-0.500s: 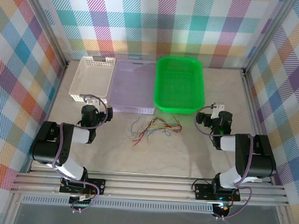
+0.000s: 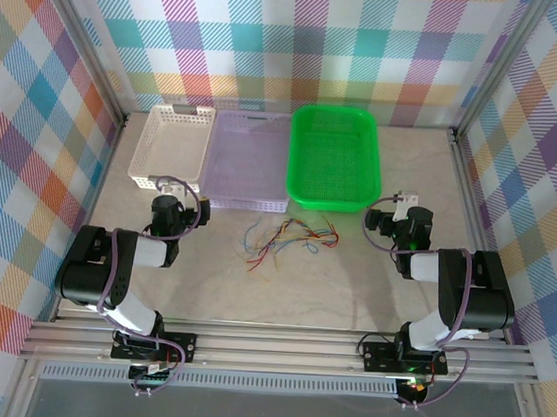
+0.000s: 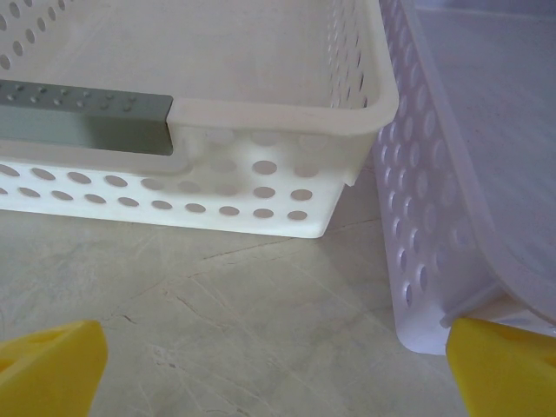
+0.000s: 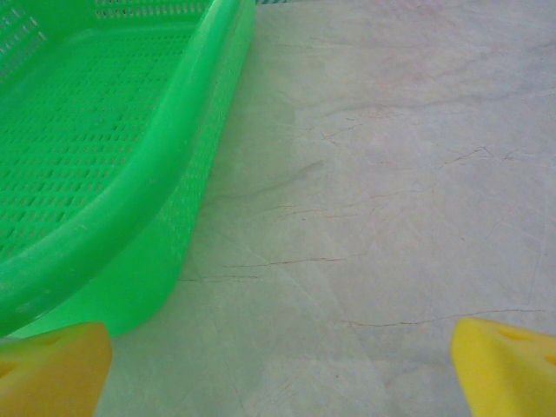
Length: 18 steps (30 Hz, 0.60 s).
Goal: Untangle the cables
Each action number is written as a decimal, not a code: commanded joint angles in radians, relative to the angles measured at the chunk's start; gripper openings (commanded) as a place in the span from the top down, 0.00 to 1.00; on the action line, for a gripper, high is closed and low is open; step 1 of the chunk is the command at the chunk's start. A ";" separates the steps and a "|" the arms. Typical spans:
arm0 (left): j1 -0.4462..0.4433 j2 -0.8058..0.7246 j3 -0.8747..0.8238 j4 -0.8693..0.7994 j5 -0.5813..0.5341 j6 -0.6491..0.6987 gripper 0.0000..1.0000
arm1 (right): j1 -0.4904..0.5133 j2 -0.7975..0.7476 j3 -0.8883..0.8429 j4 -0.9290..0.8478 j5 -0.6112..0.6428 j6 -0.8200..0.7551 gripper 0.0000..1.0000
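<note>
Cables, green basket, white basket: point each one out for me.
cables [image 2: 291, 236], top external view, middle of the tangle.
green basket [image 4: 148, 200], right wrist view, curved rim.
white basket [image 3: 287, 115], left wrist view, rim corner.

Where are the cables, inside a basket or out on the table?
Out. The cables lie tangled on the table, in front of the lilac basket and the green basket, none inside them.

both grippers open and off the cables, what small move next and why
Probably swing the right gripper left toward the cables. They lie tangled on the table, untouched; the right gripper faces the green basket, and the left gripper the white basket.
</note>
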 commanded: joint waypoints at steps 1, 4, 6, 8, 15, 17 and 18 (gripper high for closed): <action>0.007 -0.005 0.013 0.017 0.014 0.012 0.00 | -0.004 -0.002 0.017 0.042 -0.005 0.000 0.00; 0.007 -0.005 0.013 0.017 0.014 0.012 0.00 | -0.004 -0.001 0.017 0.042 -0.005 0.000 0.00; 0.007 -0.005 0.014 0.017 0.014 0.012 0.00 | -0.004 -0.002 0.017 0.042 -0.005 0.001 0.00; 0.007 -0.005 0.014 0.017 0.013 0.011 0.00 | -0.004 -0.001 0.016 0.042 -0.005 0.001 0.00; 0.007 -0.005 0.013 0.017 0.013 0.012 0.00 | -0.003 -0.010 0.012 0.050 0.018 0.009 0.00; 0.007 -0.005 0.013 0.017 0.014 0.012 0.00 | -0.004 -0.069 0.007 0.007 0.054 0.024 0.00; 0.006 -0.005 0.013 0.017 0.013 0.012 0.00 | -0.004 -0.103 0.016 -0.039 0.075 0.032 0.00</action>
